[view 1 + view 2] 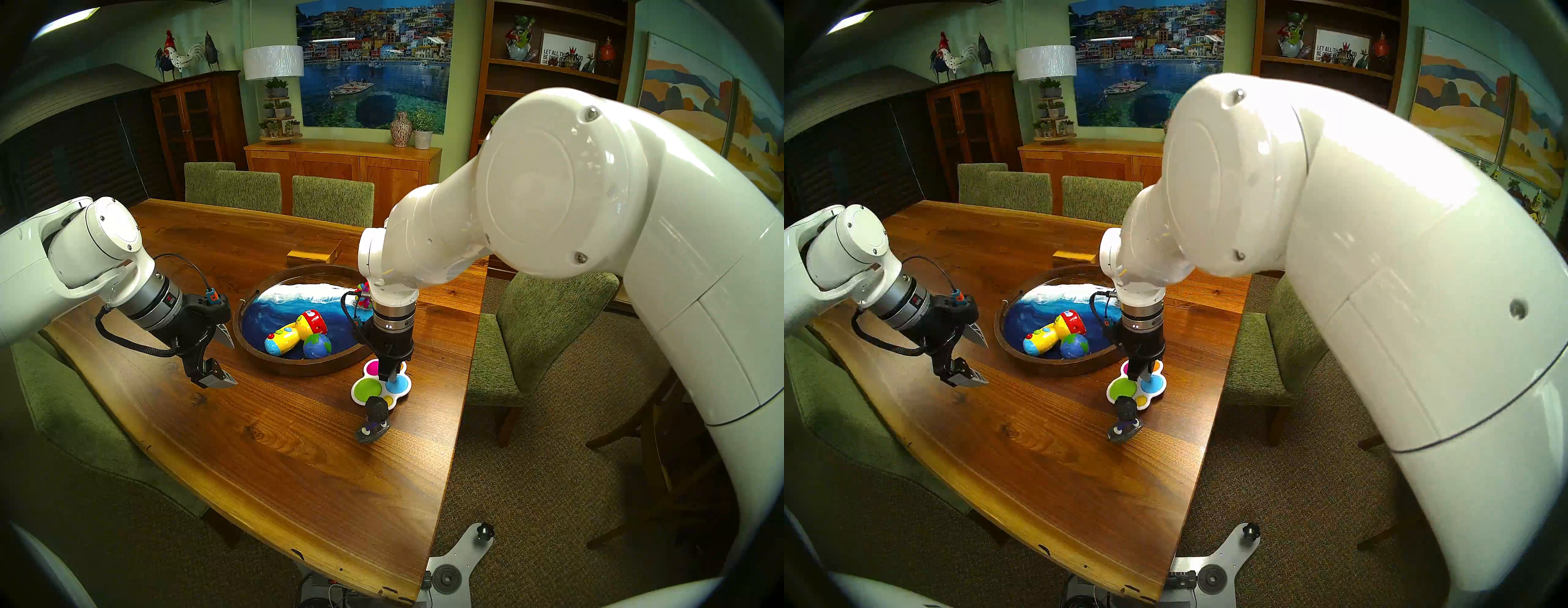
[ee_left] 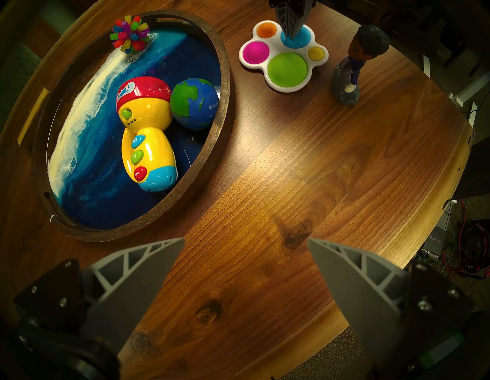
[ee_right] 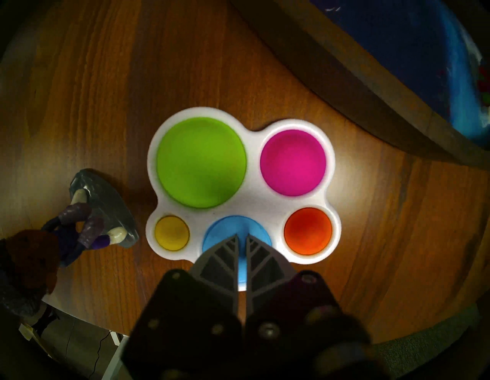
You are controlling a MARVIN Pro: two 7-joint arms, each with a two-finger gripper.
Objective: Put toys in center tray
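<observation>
Glossy round-bubbled white popper [image 3: 246,183] is held over grained wooden table [image 2: 291,172].

I'm seeing the flashlight [image 1: 295,331], globe [image 1: 317,346] and spiky ball [image 1: 363,294] lying in the tray [image 1: 297,368]; the figurine [image 1: 373,418] is sitting outside, right of it, and the popper is in my right gripper.

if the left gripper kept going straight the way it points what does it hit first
Probably bare table. The left gripper is open, angled steeply down at wood beside the tray, and nothing lies between its fingers. Exact depth is unclear.
</observation>
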